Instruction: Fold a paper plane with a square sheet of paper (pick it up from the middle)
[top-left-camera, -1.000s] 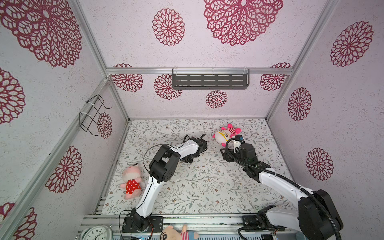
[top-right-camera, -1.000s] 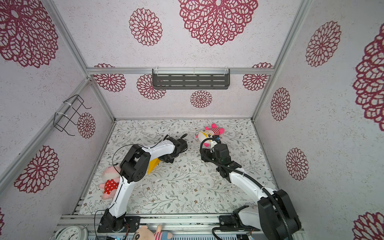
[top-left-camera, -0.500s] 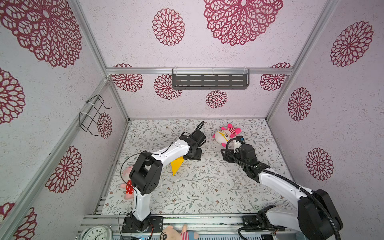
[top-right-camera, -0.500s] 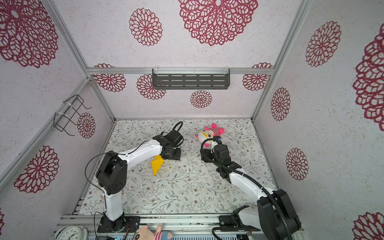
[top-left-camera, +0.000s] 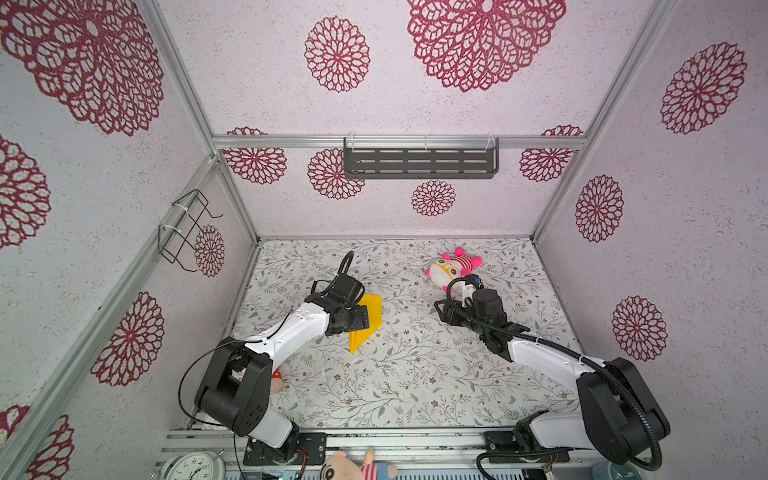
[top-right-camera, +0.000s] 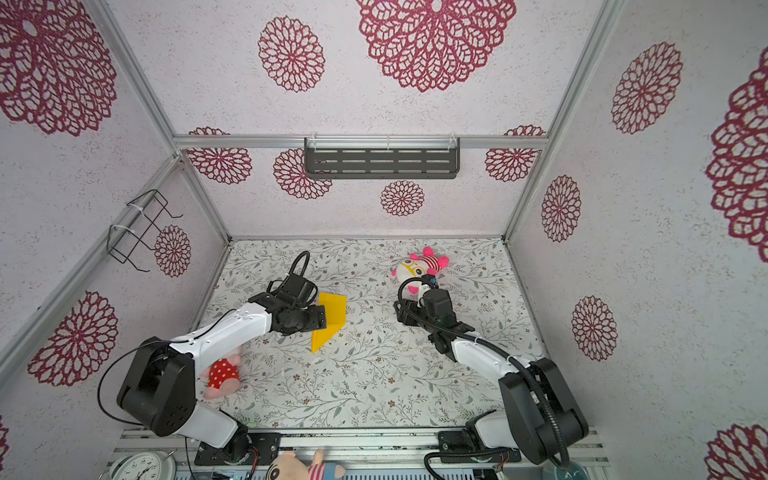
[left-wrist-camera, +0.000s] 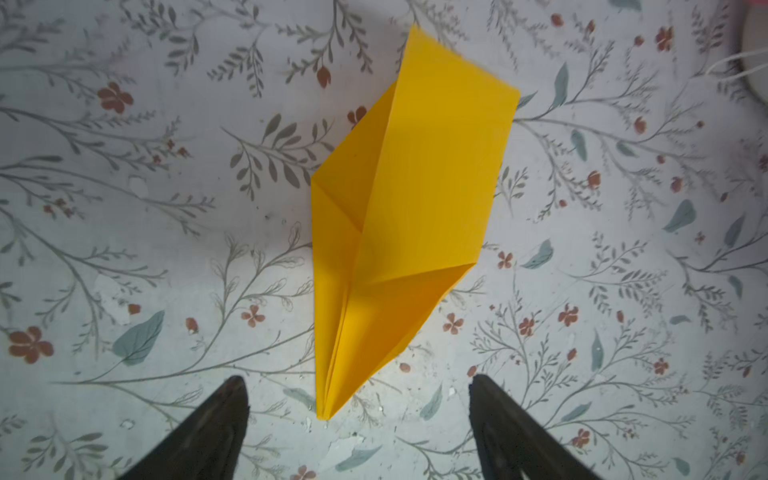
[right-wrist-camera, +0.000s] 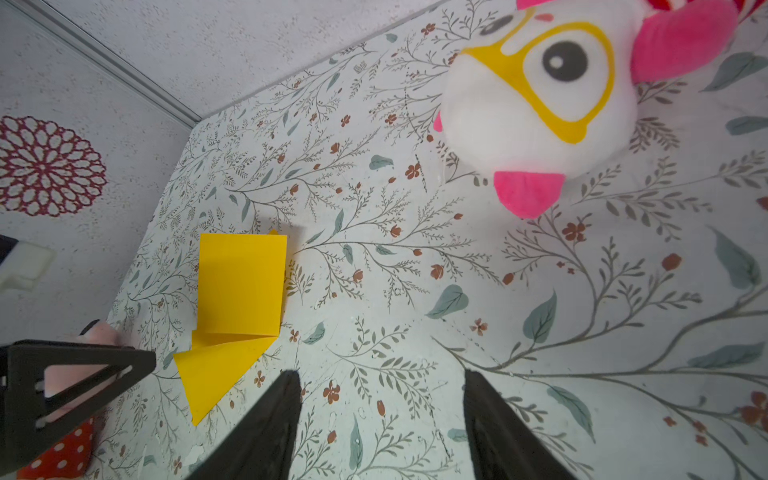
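- The left claw (left-wrist-camera: 357, 379) stands wide open and empty, its jaws above the pointed nose of the paper plane (left-wrist-camera: 399, 199).
- The right claw (right-wrist-camera: 380, 373) is open too and holds nothing. It is well apart from the paper, near the pink-and-white plush toy (right-wrist-camera: 536, 91).
- The plane lies on the surface (top-left-camera: 415, 374) with one wing raised; folding looks all but done.
- Next, probably: lower the left claw to the paper again.
- Pale walls (top-left-camera: 665, 208) with red medallions enclose the surface.

Bare mat (top-left-camera: 395, 374) across the middle, paper plane (top-left-camera: 374, 311) left, plush toy (top-left-camera: 451, 268) far right.
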